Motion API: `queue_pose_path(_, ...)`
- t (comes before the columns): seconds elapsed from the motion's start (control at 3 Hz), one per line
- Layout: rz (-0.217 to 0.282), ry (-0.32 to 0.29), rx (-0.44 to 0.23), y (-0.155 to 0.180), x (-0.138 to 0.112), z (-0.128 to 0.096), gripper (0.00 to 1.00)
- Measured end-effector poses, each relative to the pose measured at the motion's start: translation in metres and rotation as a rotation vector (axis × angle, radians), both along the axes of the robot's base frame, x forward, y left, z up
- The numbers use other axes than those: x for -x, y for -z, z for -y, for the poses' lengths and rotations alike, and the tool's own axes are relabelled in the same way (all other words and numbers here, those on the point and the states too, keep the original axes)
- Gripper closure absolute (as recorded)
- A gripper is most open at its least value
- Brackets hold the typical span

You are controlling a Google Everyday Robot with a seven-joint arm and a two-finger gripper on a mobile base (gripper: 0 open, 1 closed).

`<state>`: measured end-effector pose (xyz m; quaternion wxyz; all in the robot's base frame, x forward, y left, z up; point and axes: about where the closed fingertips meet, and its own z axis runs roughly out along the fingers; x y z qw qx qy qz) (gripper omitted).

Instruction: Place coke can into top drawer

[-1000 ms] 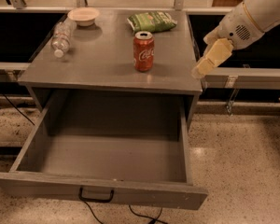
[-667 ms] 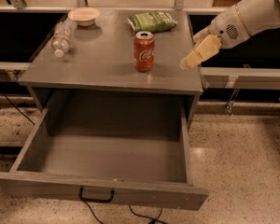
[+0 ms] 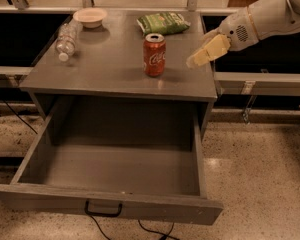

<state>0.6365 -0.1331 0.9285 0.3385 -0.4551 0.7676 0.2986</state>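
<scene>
**Gripper nearer the coke can**

Finds the gripper point(image 3: 199, 58) above the right part of the desk point(image 3: 105, 71), pointing down and to the left, to the right of the coke can point(image 3: 154, 54) and not touching it. A second ago hung out past the desk's right edge; since then moved leftward toward the can. Cannot tell how wide the gripper stands.

Leaves the coke can upright where it was, near the middle of the desk top. Likewise unchanged: the top drawer point(image 3: 105, 201) pulled fully out below the desk top, black handle point(image 3: 104, 209) at its front. Farther back, unmoved: a clear plastic bottle point(image 3: 67, 38) lying on its side at left, a small bowl point(image 3: 90, 17) beside it, a green snack bag point(image 3: 163, 22) behind the can.
</scene>
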Motion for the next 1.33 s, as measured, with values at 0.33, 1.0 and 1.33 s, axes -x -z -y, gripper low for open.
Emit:
queue_pose_path(0.33, 0.009, 0.006, -0.034, 0.005, -0.01, -0.013, 0.0)
queue_pose_path(1.0, 0.035, -0.061, -0.19, 0.006, -0.065, -0.084, 0.0)
queue_pose_path(1.33, 0.02, -0.074, -0.211, 0.014, -0.062, -0.089, 0.0)
